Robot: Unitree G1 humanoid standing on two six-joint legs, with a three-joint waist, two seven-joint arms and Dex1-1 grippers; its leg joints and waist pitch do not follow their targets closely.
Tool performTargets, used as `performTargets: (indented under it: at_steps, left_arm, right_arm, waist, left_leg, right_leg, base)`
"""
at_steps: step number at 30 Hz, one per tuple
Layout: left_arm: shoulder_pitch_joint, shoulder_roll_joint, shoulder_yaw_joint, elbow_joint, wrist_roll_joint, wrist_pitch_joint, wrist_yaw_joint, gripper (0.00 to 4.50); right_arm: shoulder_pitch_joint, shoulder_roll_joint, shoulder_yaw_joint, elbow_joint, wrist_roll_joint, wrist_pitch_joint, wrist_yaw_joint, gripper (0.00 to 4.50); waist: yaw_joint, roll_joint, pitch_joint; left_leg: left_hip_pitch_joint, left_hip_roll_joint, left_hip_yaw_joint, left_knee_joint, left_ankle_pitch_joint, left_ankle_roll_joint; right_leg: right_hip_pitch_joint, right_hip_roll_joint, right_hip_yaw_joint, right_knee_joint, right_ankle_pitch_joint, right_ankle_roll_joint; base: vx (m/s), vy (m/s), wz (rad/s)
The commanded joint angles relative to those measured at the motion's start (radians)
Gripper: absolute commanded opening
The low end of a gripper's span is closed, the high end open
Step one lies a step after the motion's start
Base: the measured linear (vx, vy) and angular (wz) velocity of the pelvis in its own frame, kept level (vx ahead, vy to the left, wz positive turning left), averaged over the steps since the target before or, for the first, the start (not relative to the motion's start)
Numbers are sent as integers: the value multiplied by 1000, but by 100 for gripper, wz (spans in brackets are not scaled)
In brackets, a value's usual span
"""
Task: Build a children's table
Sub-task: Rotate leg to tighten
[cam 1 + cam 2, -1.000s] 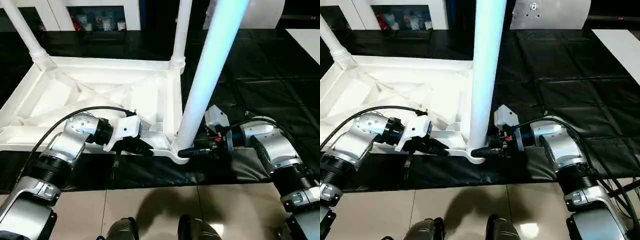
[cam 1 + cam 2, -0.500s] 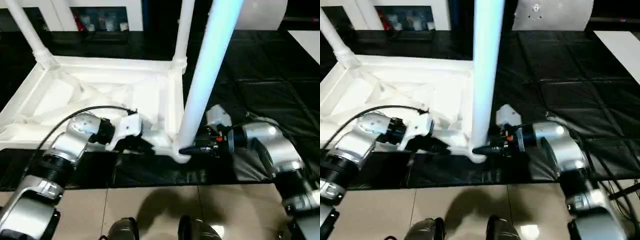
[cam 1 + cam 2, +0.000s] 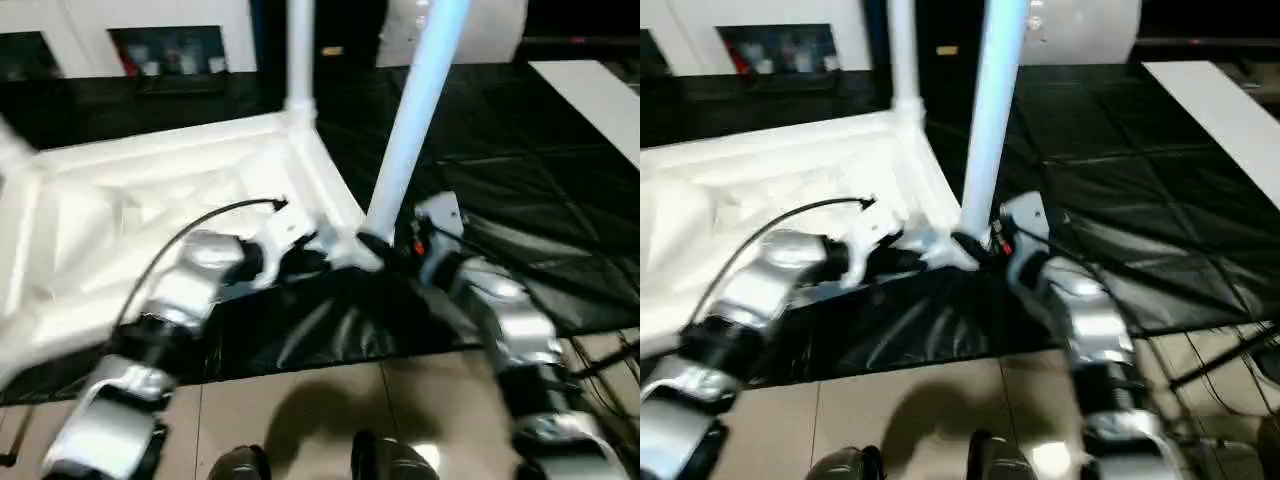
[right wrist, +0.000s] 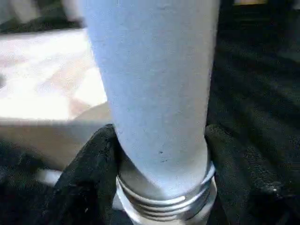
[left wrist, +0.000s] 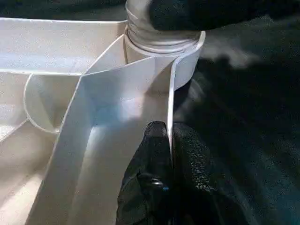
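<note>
While left hand pinches tabletop rim, right hand grips leg w/ threads showing

The upturned children's table lies across the left and centre of the frame on my black worktop. One leg rises from its near corner socket (tilted toward upper right), another leg stands at top centre. My left gripper and right gripper meet at that corner.
</note>
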Motion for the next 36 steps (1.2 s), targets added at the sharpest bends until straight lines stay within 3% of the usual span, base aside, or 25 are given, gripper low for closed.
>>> performTargets:
  at_steps: [1, 2, 4, 6, 7, 8, 10, 11, 15, 17, 18, 23, 25, 31, 33, 36]
  left_arm:
    - [-52, -77, 37, -27, -33, -15, 106, 0]
    - [-67, -131, 51, -36, -15, 2, 194, 0]
    - [-69, -149, 47, -52, -1, 11, 217, 0]
    - [-64, -155, 38, -72, 7, 23, 215, 0]
    - [-55, -146, 24, -86, 9, 24, 188, 0]
    - [-52, -143, 19, -90, 10, 23, 180, 0]
    - [-45, -128, 10, -93, 15, 12, 163, 0]
    - [-35, -108, 3, -97, 14, 1, 144, 0]
    - [8, -35, -4, -113, 15, -28, 68, 0]
    - [16, -19, -3, -112, 16, -33, 52, 0]
    - [23, -2, -6, -113, 16, -43, 32, 0]
    - [43, 49, -11, -103, 9, -78, -33, 0]
    - [61, 116, -28, -69, -6, -166, -148, 0]
    - [79, 212, -83, -62, -20, -279, -353, 0]
    - [80, 221, -87, -62, -22, -286, -375, 0]
    - [73, 270, -118, -51, -37, -344, -502, 0]
  right_arm:
    - [10, 76, 83, 35, 18, 48, 9, 244]
    - [-20, 129, 39, 56, 33, 62, -98, 244]
    - [-34, 151, 28, 66, 28, 37, -142, 244]
    - [-40, 160, 30, 68, 16, 6, -152, 244]
    - [-39, 160, 31, 66, 11, -24, -144, 244]
    - [-39, 160, 31, 65, 9, -30, -144, 296]
    - [-36, 156, 27, 62, 15, -33, -131, 310]
    - [-29, 142, 27, 56, 12, -37, -116, 317]
    - [5, 38, 56, 19, -21, -82, -21, 359]
    - [12, 10, 53, 8, -13, -91, 13, 384]
    - [16, -16, 49, 1, -5, -99, 47, 396]
    - [23, -102, 35, -14, 20, -130, 175, 428]
    - [32, -232, 64, -33, 45, -169, 404, 449]
    - [19, -340, 141, -48, 58, -159, 637, 449]
    - [14, -349, 149, -46, 57, -159, 659, 449]
    - [-30, -384, 210, -6, 44, -175, 788, 449]
  waist:
    - [-10, -2, -63]
    - [-10, -3, -61]
    - [-7, -7, -66]
    - [0, -5, -74]
    - [7, -5, -84]
    - [11, -8, -89]
    - [18, -15, -92]
    - [22, -18, -92]
    - [28, -16, -99]
    - [30, -17, -97]
    - [30, -19, -94]
    - [31, -14, -92]
    - [32, -14, -94]
    - [40, -17, -98]
    - [46, -15, -98]
    - [59, -16, -98]
  left_leg:
    - [34, 65, -54, -91, -583, -16]
    - [32, 57, -49, -86, -539, -8]
    - [28, 50, -44, -79, -466, 9]
    - [15, 57, -41, -83, -382, 31]
    - [9, 59, -36, -82, -313, 49]
    - [-1, 58, -31, -78, -228, 75]
    - [0, 52, -21, -71, -175, 119]
    - [-4, 45, -17, -67, -166, 140]
    - [-14, 45, -15, -60, -98, 174]
    - [-15, 42, -13, -57, -99, 177]
    - [-13, 42, -12, -58, -121, 173]
    - [-7, 50, -16, -61, -158, 146]
    - [-5, 50, -16, -59, -175, 146]
    - [-3, 55, -15, -59, -164, 164]
    - [-4, 58, -12, -59, -155, 158]
    - [3, 62, -10, -59, -167, 144]
  right_leg:
    - [30, -80, 41, -75, -618, -40]
    - [26, -87, 48, -80, -621, -52]
    - [28, -92, 52, -82, -619, -60]
    - [32, -92, 66, -68, -524, -89]
    - [35, -90, 74, -53, -423, -119]
    - [39, -86, 80, -34, -304, -157]
    - [34, -81, 88, -24, -241, -191]
    - [34, -81, 96, -20, -255, -203]
    - [42, -73, 95, -9, -226, -205]
    - [39, -73, 97, -10, -230, -205]
    - [39, -70, 95, -15, -274, -196]
    - [36, -66, 95, -20, -345, -175]
    - [37, -65, 93, -20, -343, -179]
    - [36, -67, 97, -12, -312, -204]
    - [36, -66, 98, -9, -305, -209]
    - [30, -66, 99, -9, -327, -206]
  base:
    - [0, 0, 0]
    - [0, 0, 0]
    - [0, 0, 0]
    - [0, 0, 0]
    - [0, 0, 0]
    - [0, 0, 0]
    - [0, 0, 0]
    - [0, 0, 0]
    - [25, -42, -1]
    - [0, 0, 0]
    - [0, 0, 0]
    - [0, 0, 0]
    - [0, 0, 0]
    - [0, 0, 0]
    - [0, 0, 0]
    - [0, 0, 0]
